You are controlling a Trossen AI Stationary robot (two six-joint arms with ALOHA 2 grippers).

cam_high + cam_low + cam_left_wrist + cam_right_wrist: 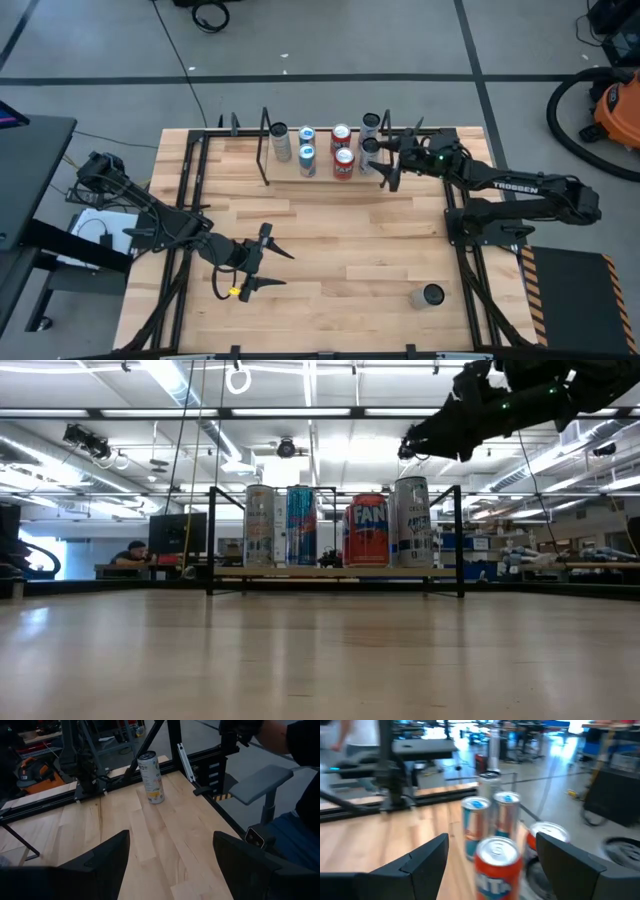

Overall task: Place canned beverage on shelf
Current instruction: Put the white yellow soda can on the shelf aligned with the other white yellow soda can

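The right claw hangs open and empty above the shelf's right end at the table's far edge, among the cans. The left claw waits open and empty near the front-left. One can stands near the front-right corner.

Blurred in the right wrist view: red-orange drink can, label cut off at the picture's edge. Hidden behind it: part of silver can.
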